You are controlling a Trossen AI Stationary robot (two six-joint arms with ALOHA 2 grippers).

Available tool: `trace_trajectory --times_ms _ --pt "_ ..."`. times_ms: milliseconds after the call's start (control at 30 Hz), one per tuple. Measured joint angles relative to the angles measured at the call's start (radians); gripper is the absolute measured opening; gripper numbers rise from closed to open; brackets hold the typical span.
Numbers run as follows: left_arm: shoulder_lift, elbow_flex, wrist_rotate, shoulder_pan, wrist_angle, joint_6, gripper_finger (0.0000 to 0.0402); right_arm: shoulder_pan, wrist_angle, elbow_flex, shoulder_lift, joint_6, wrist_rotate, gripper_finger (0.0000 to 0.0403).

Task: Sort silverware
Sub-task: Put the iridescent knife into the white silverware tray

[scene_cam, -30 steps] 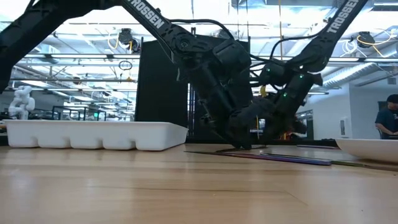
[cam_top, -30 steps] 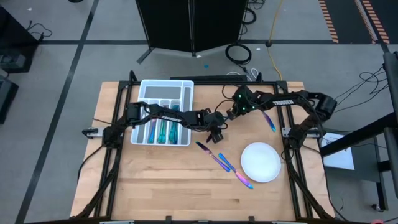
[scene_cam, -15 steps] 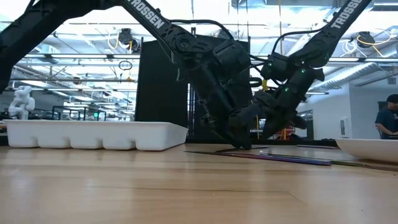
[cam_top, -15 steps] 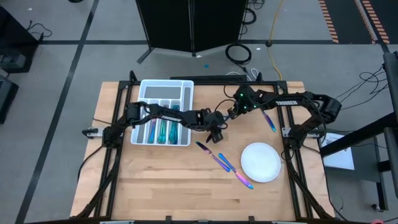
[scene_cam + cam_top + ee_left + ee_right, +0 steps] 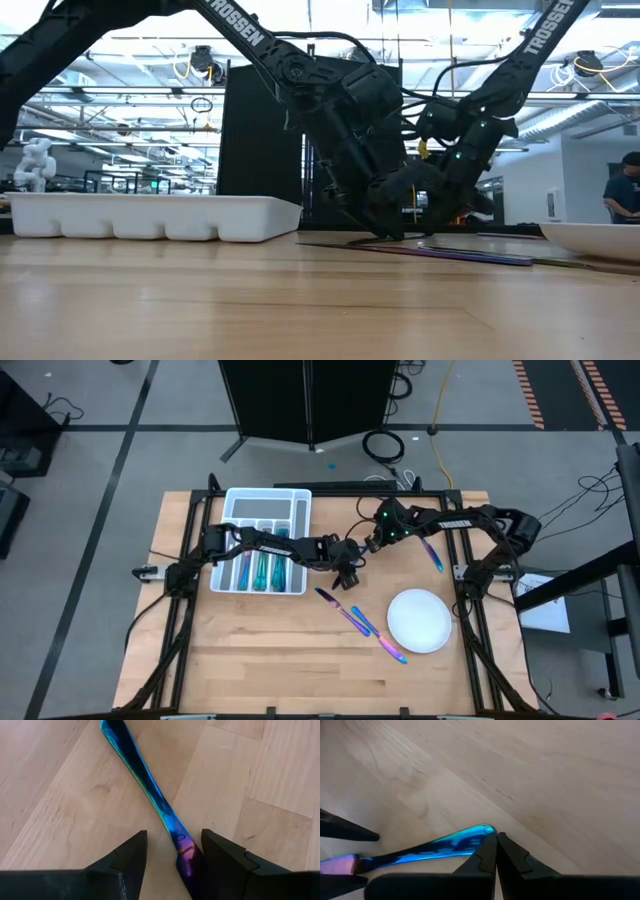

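An iridescent blue-purple piece of silverware (image 5: 150, 785) lies flat on the wooden table at its middle, under both grippers. My left gripper (image 5: 174, 837), reaching over from the white divided tray (image 5: 262, 500), is open, with the piece's pink-purple end between its fingers. My right gripper (image 5: 496, 836) is shut at the piece's other, rounded blue end (image 5: 482, 832). In the high view the left gripper (image 5: 347, 578) and the right gripper (image 5: 368, 548) hide the piece. My left gripper's fingers stand on either side of the piece's pink-purple end (image 5: 184, 851); one finger (image 5: 220, 860) is close against it, and whether it touches I cannot tell. My right gripper's shut fingertips (image 5: 490, 845) meet the rounded blue end from above, slanting down. The piece lies flat on the table.
Several more silverware pieces lie in the tray's slots (image 5: 262, 568). Loose pieces lie on the table (image 5: 325, 596) (image 5: 358, 622) (image 5: 392, 650), and one lies near the right edge (image 5: 432, 553). A round white plate (image 5: 419, 620) stands at the right. Bare wood lies toward the near edge.
My right gripper has risen a little and sunk back to where it was, staying shut.
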Motion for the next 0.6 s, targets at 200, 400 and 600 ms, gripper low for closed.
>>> trace_trajectory --times_ms 200,400,600 --pt "0.0 0.0 0.0 0.0 0.0 0.001 0.0189 0.0 -0.002 0.001 0.004 0.0 0.0 0.0" --pt "0.001 0.0 0.001 0.0 0.0 0.001 0.0189 0.0 -0.023 0.001 0.005 0.0 -0.003 0.0" --pt "0.001 0.0 0.001 0.0 0.0 0.001 0.0189 0.0 -0.021 0.001 0.004 -0.011 -0.004 0.0"
